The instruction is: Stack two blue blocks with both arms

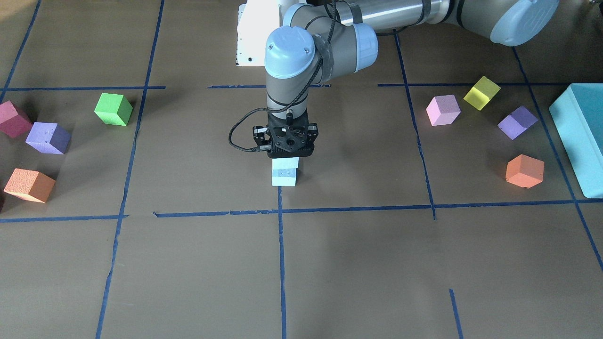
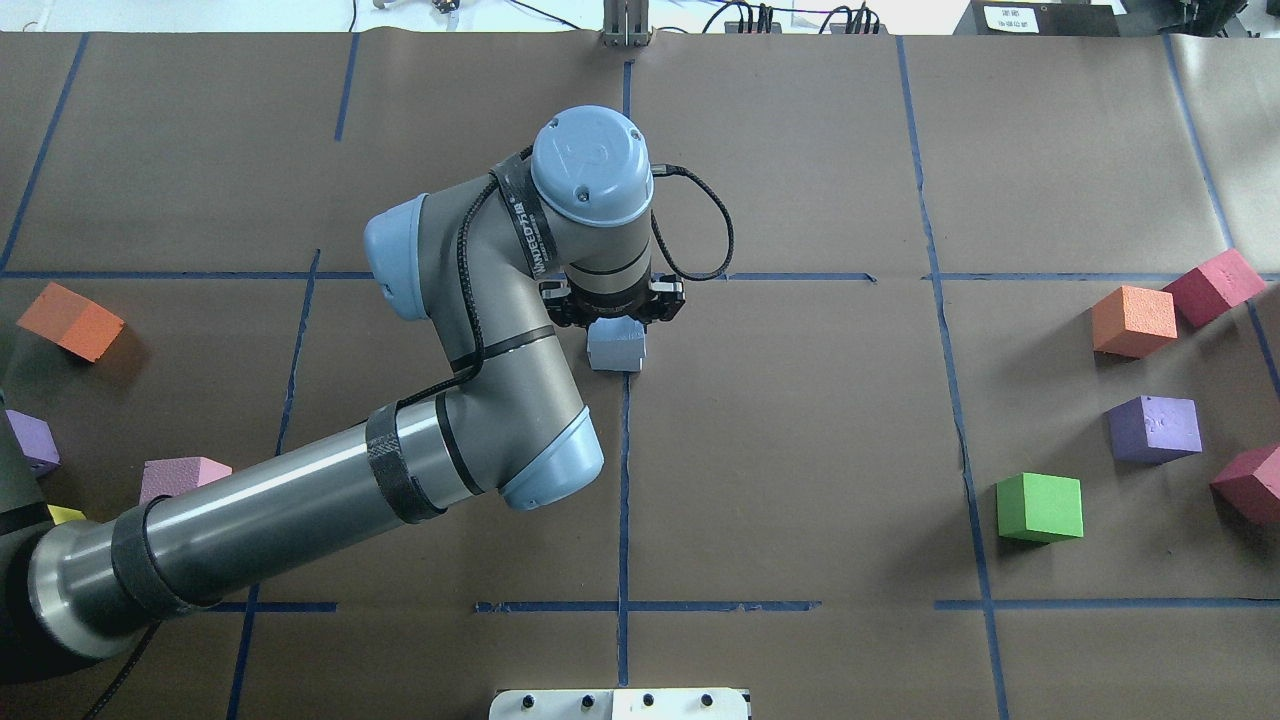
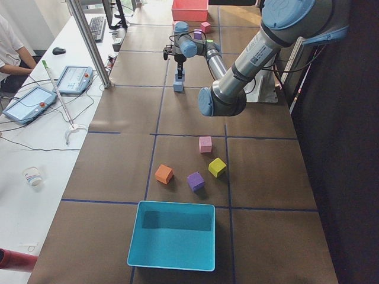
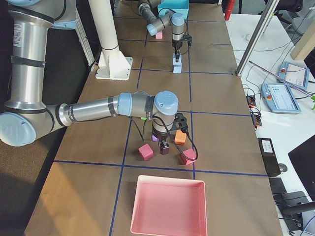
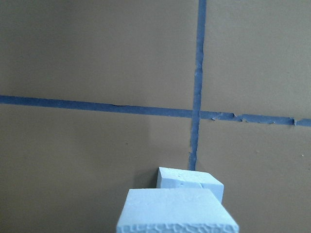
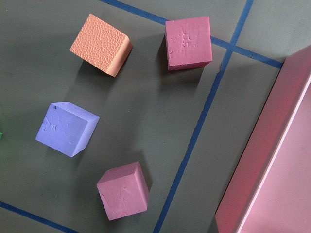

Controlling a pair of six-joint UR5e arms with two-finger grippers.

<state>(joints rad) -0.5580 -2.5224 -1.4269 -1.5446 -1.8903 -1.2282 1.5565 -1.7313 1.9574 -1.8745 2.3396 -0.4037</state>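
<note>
Two pale blue blocks stand near the table's middle. The upper blue block [image 1: 286,163] sits on or just above the lower blue block [image 1: 284,178]; I cannot tell whether they touch. My left gripper [image 1: 286,157] points straight down and is shut on the upper block. In the left wrist view the held block [image 5: 177,213] fills the bottom edge, with the lower block [image 5: 194,180] peeking out beyond it, slightly offset. My right gripper [image 4: 165,149] shows only in the exterior right view, above coloured cubes near the pink tray [image 4: 167,206]; I cannot tell whether it is open or shut.
Pink [image 1: 443,109], yellow [image 1: 481,92], purple [image 1: 517,122] and orange [image 1: 524,171] cubes lie by the large teal box [image 1: 577,132]. Green [image 1: 113,109], purple [image 1: 47,138], orange [image 1: 29,185] and crimson [image 1: 12,118] cubes lie on the other side.
</note>
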